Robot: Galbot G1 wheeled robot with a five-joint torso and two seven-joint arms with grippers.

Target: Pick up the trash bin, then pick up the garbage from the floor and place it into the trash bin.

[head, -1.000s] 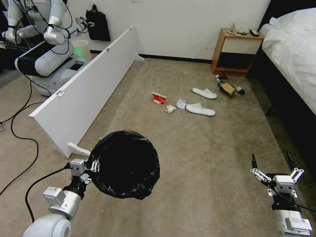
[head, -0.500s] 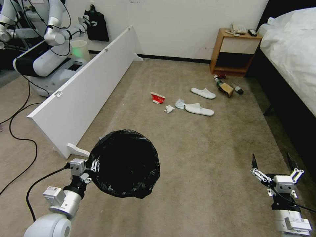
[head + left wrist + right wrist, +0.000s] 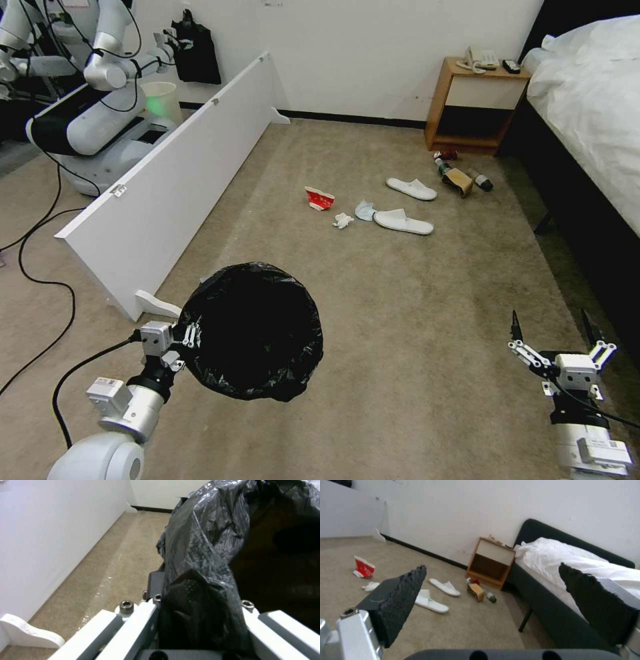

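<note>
The left end effector (image 3: 193, 335) sits low on the robot's left, clamped on the rim of the trash bin (image 3: 252, 330), which hangs clear of the carpet with its black bag lining facing the camera. In the left wrist view its fingers (image 3: 133, 627) pinch the crinkled bag (image 3: 200, 562) between them. Just beyond the bin a long white board (image 3: 173, 180) stands on edge across the carpet, and past it another white robot (image 3: 93, 113) stands near the wall

The garbage lies well ahead on the floor, in the middle of the room: a crushed red and white carton (image 3: 319, 198), a tissue wad (image 3: 343, 220) just beside it, then two white slippers (image 3: 403, 222) side by side. Further right, near the wooden nightstand (image 3: 477, 107), lie a brown paper bag (image 3: 459, 180), a red can (image 3: 450, 155) and a bottle (image 3: 483, 180), close together

The right end effector (image 3: 552, 327) hovers low on the robot's right near the bed (image 3: 587, 100), fingers spread wide apart and holding nothing; the right wrist view shows its two dark pads (image 3: 400, 592) with the litter between them in the distance
</note>
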